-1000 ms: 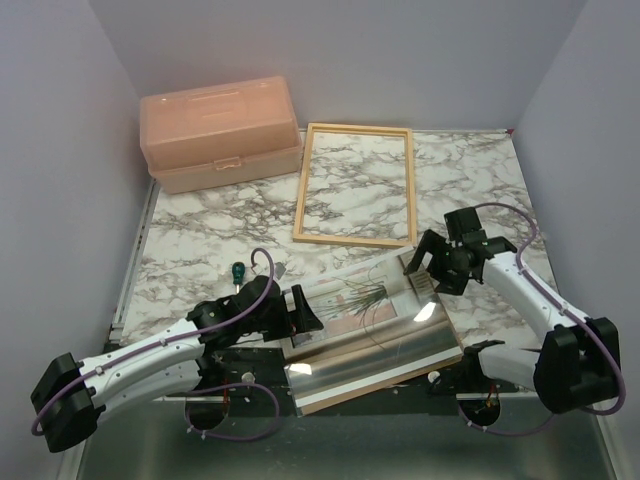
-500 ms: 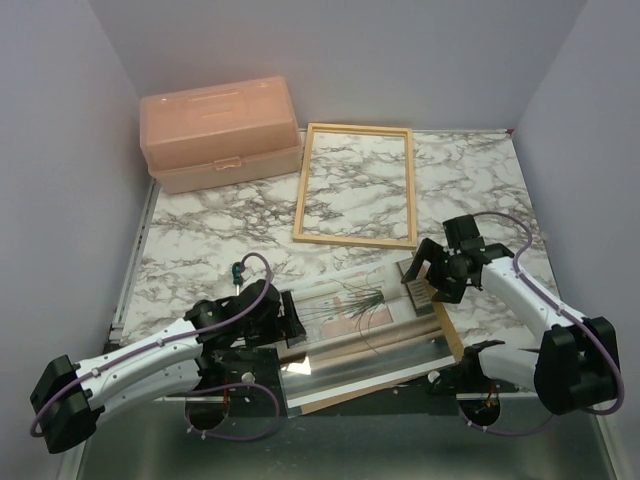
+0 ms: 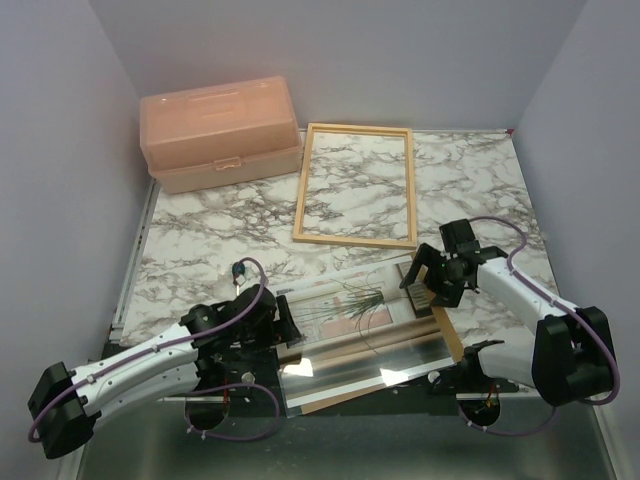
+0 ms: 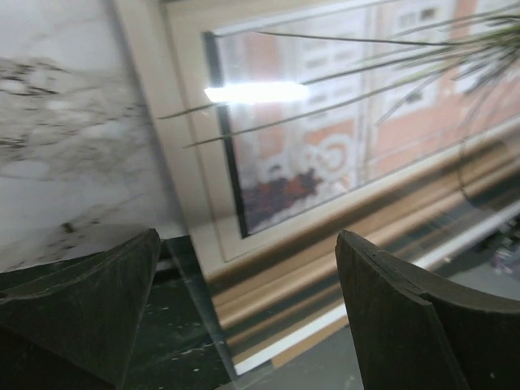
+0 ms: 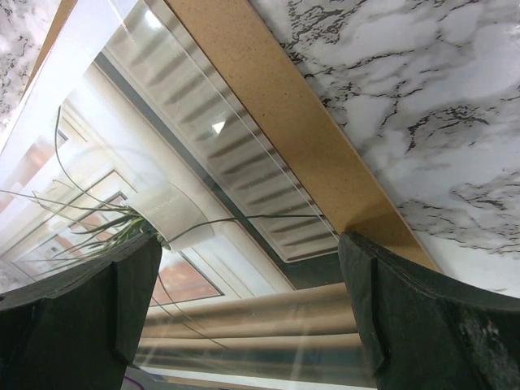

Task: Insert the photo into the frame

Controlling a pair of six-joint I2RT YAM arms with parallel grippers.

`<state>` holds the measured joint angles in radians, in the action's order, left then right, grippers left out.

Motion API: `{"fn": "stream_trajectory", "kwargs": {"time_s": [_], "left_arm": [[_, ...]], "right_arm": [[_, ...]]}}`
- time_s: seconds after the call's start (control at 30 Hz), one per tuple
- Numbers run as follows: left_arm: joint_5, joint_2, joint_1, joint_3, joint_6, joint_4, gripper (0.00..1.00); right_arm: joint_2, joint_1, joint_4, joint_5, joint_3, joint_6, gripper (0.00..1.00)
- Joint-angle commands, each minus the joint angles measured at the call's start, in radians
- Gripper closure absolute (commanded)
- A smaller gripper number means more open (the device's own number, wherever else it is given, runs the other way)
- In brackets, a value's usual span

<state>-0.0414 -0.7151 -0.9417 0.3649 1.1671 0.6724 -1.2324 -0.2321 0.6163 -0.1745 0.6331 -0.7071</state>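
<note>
Now the photo [image 3: 350, 300] lies lower centre, long axis left-right, between the left end effector [image 3: 292, 322] and right end effector [image 3: 420, 288], both open wide and empty; the frame [image 3: 355, 241] lies upper centre.

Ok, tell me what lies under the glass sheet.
Through the glass sheet the photo shows, plant side up. Under both, the brown backing board sticks out at the right edge. Whatever lies beneath the board is covered.
</note>
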Motion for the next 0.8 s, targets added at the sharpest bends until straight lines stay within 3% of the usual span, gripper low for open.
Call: {"fn": "stream_trajectory", "kwargs": {"time_s": [0.0,0.17,0.57,0.77], "left_arm": [[0.132,0.043,0.0,-0.09,0.066,-0.178,0.09],[0.153,0.095,0.001,-0.132,0.109,-0.253,0.1],[0.052,0.402,0.001,-0.074,0.135,-0.105,0.14],[0.049,0.385,0.001,-0.034,0.118,-0.031,0.14]], "right_arm": [[-0.004,-0.004,-0.034,-0.026,-0.03,-0.008,0.0],[-0.004,-0.003,-0.039,-0.036,-0.035,-0.011,0.0],[0.01,-0.006,-0.074,-0.077,-0.072,-0.031,0.0],[0.018,-0.006,-0.085,-0.09,-0.086,-0.037,0.0]]}}
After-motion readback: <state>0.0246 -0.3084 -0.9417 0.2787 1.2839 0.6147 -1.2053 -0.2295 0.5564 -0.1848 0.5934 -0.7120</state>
